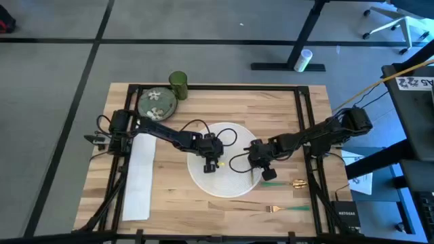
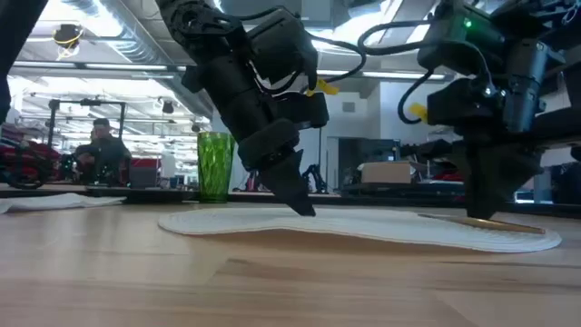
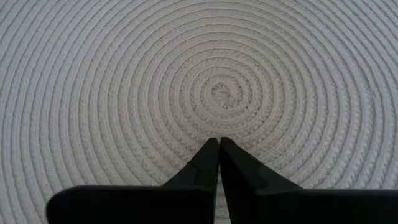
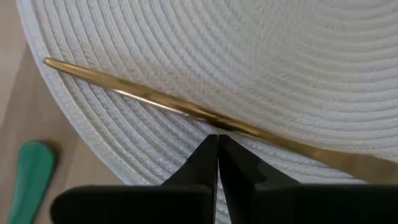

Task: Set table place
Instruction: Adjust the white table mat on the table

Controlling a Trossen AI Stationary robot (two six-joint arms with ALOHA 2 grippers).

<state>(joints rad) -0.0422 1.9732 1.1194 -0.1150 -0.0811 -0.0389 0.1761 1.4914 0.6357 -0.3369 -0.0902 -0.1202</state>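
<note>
A large light-wood butcher-block desk [image 1: 203, 210] edged with thin black rails fills the overhead view, with a round white woven-rope placemat [image 1: 234, 183] lying flat near its middle. The left tool [image 3: 218, 144], fingers pressed together and gripping nothing, points down at the centre of the mat's spiral. The right tool [image 4: 217, 138], also closed and empty, sits at the mat's right edge, its tips touching or just above a slim gold utensil that lies on the mat, its end just inside the rim; whether it touches cannot be told. A green-handled piece of cutlery [image 1: 270, 183] rests just beside the mat, and a gold fork with a green handle [image 1: 285, 209] lies nearer the front edge. At the far left corner stand a green ribbed glass tumbler [image 1: 178, 85] and a flower-patterned green plate [image 1: 157, 103]; a folded white napkin [image 1: 139, 177] lies along the left side. The likely risk is that closed tips pressing down drag the light mat, or push the gold piece off the mat rather than picking it up.
</note>
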